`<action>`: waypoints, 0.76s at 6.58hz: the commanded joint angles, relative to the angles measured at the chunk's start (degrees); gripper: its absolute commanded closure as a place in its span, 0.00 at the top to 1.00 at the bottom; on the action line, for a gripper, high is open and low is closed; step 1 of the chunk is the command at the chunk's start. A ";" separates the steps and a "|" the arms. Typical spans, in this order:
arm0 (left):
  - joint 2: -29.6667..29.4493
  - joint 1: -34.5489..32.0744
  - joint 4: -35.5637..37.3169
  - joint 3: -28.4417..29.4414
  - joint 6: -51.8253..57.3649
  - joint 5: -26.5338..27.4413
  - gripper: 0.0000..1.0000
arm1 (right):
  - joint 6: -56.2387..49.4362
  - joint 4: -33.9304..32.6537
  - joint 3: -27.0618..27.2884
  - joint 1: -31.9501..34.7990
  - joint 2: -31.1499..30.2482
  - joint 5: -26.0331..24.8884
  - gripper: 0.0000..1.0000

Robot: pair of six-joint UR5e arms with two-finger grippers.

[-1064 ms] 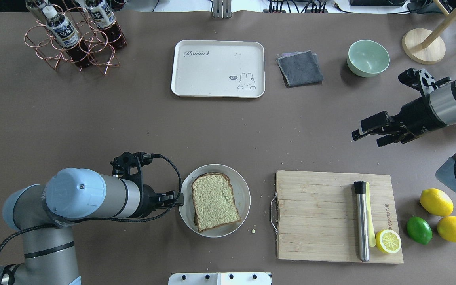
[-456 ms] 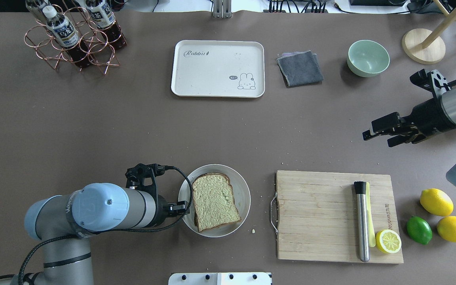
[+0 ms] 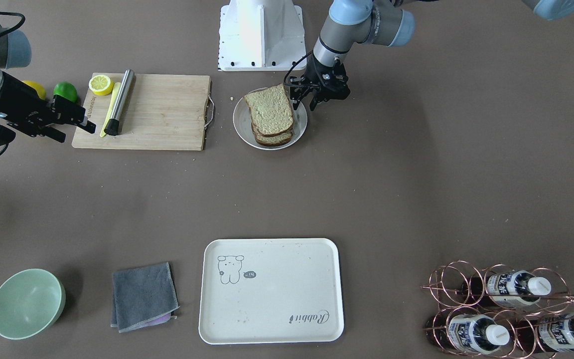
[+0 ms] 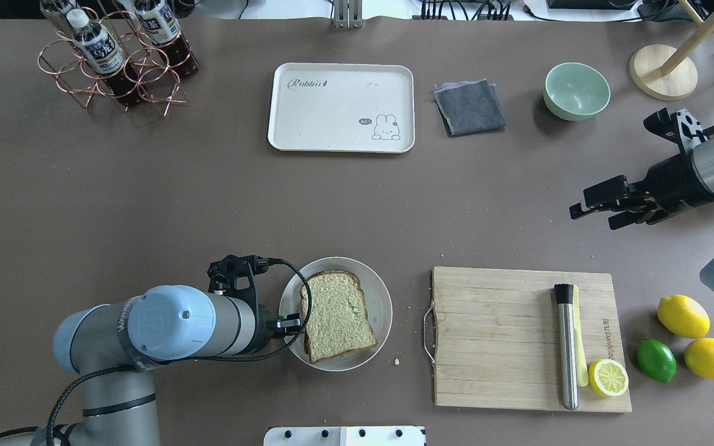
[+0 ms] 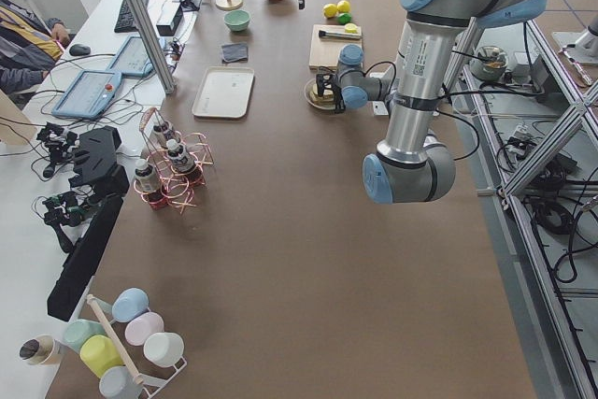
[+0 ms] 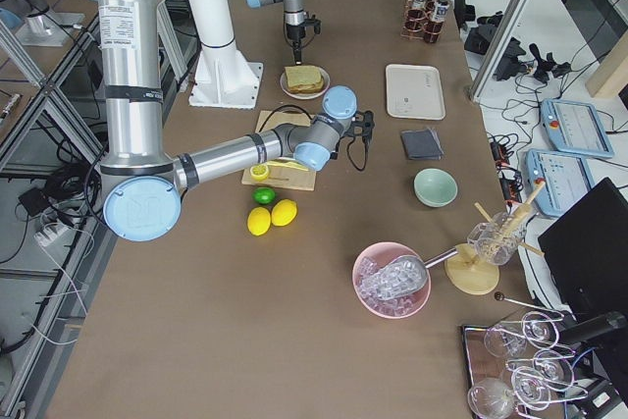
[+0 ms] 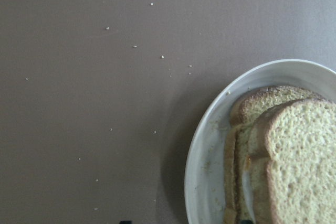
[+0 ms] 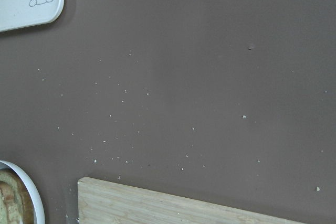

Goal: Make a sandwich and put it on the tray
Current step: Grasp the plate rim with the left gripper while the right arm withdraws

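The sandwich [image 4: 337,316], two brown-crusted slices with a white egg edge between them, lies on a round white plate [image 4: 380,291] near the table's front. It also shows in the left wrist view [image 7: 286,150] and the front view [image 3: 270,112]. My left gripper [image 4: 294,324] is open and empty. It is low at the plate's left rim, its fingers [image 3: 296,101] right beside the sandwich. The cream tray [image 4: 341,106] lies empty at the far middle. My right gripper [image 4: 589,218] is open and empty, hovering far right, above the cutting board's far side.
A wooden cutting board [image 4: 499,334] right of the plate carries a steel muddler [image 4: 566,347] and a lemon half [image 4: 608,377]. Two lemons and a lime [image 4: 656,359] lie beside it. A grey cloth [image 4: 470,106], a green bowl [image 4: 576,90] and a bottle rack [image 4: 115,59] line the far side.
My left arm has moved right and brought its gripper up to the plate's left rim. My right arm drew back to the right, then held still.
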 commanded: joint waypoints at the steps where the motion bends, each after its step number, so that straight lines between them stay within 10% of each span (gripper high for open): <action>1: -0.25 0.01 -0.05 0.57 -0.01 0.02 0.44 | -0.02 0.09 0.08 -0.07 -0.39 -0.06 0.99; 3: -0.25 0.01 0.04 0.48 -0.01 0.02 0.00 | -0.03 0.09 0.00 -0.15 -0.39 -0.15 0.99; 5: -0.07 -1.47 0.30 -2.04 0.08 -0.50 0.00 | -0.03 0.09 0.26 0.11 -0.13 0.28 0.99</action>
